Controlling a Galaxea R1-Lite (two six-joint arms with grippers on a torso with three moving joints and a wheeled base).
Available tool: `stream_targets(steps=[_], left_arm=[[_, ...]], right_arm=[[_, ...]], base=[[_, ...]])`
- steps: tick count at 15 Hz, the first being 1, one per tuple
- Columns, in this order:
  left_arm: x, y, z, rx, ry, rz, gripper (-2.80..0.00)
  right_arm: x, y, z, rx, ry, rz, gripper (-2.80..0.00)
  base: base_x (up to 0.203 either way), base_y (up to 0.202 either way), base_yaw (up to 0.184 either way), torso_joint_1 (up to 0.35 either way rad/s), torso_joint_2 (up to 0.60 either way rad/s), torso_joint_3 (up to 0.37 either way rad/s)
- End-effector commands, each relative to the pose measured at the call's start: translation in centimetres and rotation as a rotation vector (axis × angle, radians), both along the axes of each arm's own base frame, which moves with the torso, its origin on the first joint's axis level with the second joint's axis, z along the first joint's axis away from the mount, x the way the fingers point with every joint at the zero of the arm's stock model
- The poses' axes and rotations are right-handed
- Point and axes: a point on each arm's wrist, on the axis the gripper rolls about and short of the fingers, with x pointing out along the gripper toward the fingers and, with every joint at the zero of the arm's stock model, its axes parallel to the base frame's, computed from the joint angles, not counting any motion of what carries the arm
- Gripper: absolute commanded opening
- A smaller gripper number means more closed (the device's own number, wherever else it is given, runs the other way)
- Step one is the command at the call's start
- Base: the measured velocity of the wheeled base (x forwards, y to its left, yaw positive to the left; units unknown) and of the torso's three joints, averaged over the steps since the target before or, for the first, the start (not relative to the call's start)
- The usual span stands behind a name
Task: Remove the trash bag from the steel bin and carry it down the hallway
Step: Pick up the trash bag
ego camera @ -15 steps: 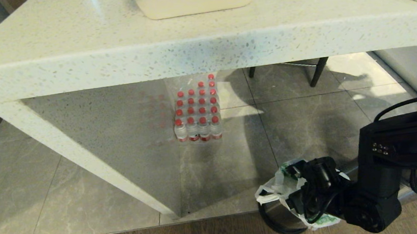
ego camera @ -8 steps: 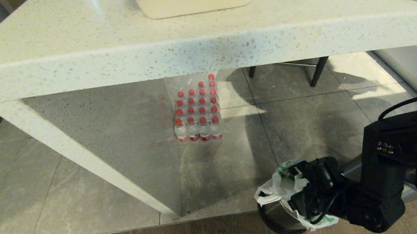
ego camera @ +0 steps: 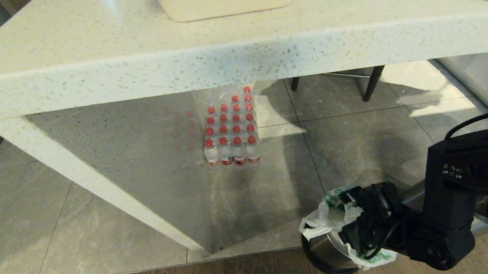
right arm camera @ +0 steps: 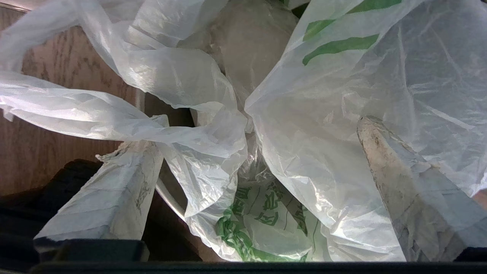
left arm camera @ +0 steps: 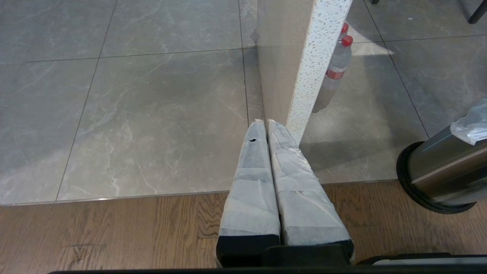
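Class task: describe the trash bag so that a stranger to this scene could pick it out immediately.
Start at the speckled white stone table; on the floor by its near right side stands the steel bin. The trash bag lines it: crinkly white plastic with green print, unlike the red-capped bottles under the table.

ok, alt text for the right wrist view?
The open right gripper straddles bunched folds of a thin, crinkly, translucent white trash bag with green print, one taped finger on each side. Brown wood-grain floor shows behind.
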Motion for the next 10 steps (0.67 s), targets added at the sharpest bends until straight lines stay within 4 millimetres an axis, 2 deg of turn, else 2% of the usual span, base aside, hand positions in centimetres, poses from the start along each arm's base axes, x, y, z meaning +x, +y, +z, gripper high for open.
stream_targets(steps=[1, 4, 10], left_arm=[[0.0, 0.0, 0.0, 0.0, -0.001, 0.0, -2.8], [0.0, 0.0, 0.0, 0.0, -0.001, 0.0, -2.8], [0.0, 0.0, 0.0, 0.0, -0.001, 0.0, -2.8]], right_arm=[[0.0, -0.2, 0.0, 0.0, -0.002, -0.008, 0.0], [0.1, -0.9, -0.3, -0.012, 0.01, -0.02, 0.0], [0.7, -0.9, -2.9, -0.026, 0.053, -0.029, 0.0]], base=[[0.0, 0.0, 0.0, 0.0, 0.0, 0.0], [0.0, 0.0, 0.0, 0.0, 0.0, 0.0], [0.0, 0.0, 0.0, 0.0, 0.0, 0.0]])
